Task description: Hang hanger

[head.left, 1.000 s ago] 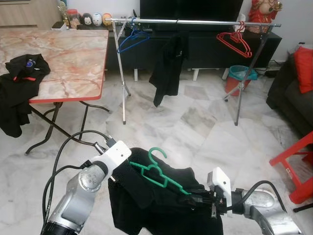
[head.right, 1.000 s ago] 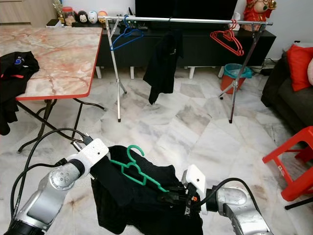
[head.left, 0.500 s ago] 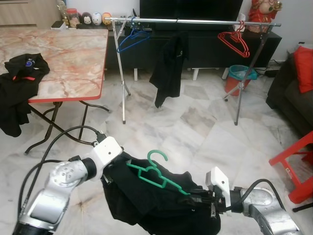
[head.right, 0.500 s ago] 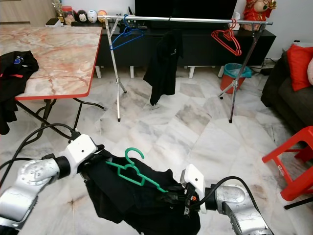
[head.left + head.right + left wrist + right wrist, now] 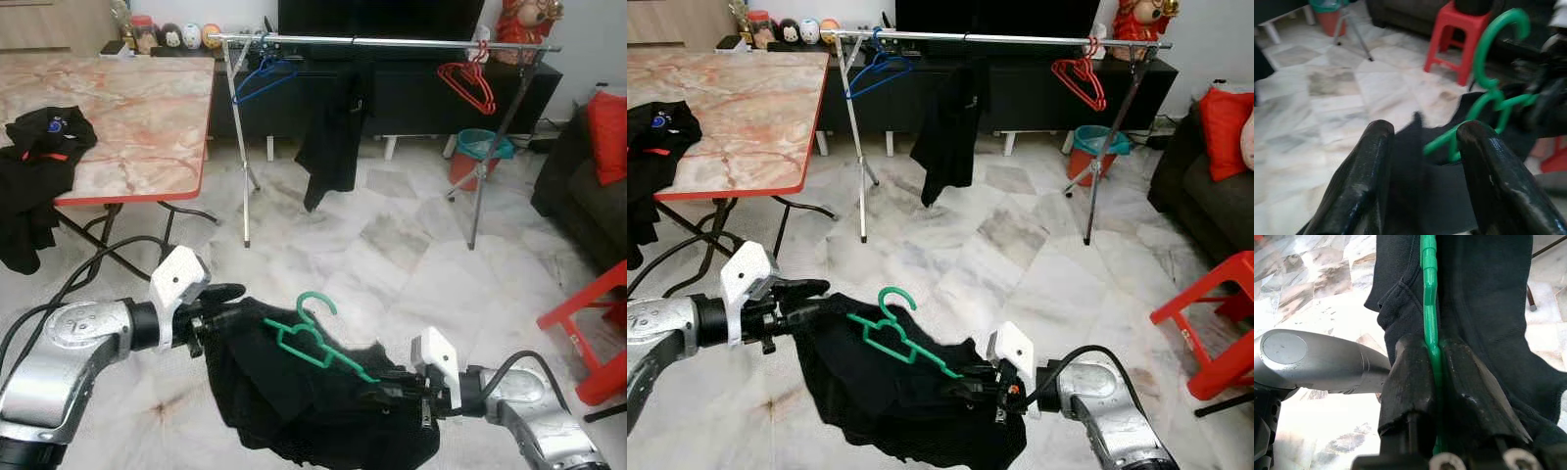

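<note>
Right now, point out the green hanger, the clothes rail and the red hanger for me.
green hanger [image 5: 315,346], left eye view, on its shoulder below the hook.
clothes rail [image 5: 411,42], left eye view, on the horizontal metal bar.
red hanger [image 5: 1079,80], right eye view, on its sloping arm.

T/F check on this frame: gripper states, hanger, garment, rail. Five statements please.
1. The right gripper is shut on the green hanger. True.
2. The left gripper is shut on the hanger's hook. False: its fingers are open, at the black garment.
3. A blue hanger hangs on the clothes rail. True.
4. The rail holds no clothing. False: a black shirt hangs there.
5. The green hanger is on the rail. False: it is held low over the floor.
</note>
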Controlling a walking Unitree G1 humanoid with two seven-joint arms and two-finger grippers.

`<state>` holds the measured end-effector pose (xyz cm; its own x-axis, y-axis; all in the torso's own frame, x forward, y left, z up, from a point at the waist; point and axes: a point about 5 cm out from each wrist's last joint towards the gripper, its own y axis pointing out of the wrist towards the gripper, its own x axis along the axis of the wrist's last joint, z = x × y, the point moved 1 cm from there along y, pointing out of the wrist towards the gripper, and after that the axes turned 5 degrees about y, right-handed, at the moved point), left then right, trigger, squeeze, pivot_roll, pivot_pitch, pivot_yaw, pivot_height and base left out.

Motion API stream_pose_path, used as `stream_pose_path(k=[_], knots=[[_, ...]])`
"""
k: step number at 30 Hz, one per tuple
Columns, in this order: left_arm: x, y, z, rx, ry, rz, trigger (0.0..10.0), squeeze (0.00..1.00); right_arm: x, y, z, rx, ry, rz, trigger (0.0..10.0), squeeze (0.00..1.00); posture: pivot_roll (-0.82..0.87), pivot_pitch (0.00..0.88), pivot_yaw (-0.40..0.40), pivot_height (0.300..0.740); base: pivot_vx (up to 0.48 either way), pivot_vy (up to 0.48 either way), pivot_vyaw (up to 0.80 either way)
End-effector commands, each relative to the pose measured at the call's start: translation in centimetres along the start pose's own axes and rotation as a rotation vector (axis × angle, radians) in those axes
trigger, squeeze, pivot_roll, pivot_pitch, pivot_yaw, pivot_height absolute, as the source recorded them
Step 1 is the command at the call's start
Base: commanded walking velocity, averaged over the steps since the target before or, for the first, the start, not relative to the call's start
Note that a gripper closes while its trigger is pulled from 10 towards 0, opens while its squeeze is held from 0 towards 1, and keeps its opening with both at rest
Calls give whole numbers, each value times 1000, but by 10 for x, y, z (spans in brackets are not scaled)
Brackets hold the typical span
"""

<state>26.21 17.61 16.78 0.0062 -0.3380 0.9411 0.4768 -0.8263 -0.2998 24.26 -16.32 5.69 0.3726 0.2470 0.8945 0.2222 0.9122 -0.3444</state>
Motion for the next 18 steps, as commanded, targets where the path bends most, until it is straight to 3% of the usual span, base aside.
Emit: stream_pose_path(k=[1,8,18], knots=[[8,-5,-2,-24,3,-40,10000,0,10,1,-2,15,-43,-19,0,0,150,0,-62,740,0,0,0],[25,-4,-7,-109,15,-103,10000,0,11,1,0,51,-47,-10,0,0,152,0,-64,740,0,0,0],[8,29,-26,-213,10,-50,10000,0,24,9,3,132,-83,-14,0,0,149,0,-65,740,0,0,0]])
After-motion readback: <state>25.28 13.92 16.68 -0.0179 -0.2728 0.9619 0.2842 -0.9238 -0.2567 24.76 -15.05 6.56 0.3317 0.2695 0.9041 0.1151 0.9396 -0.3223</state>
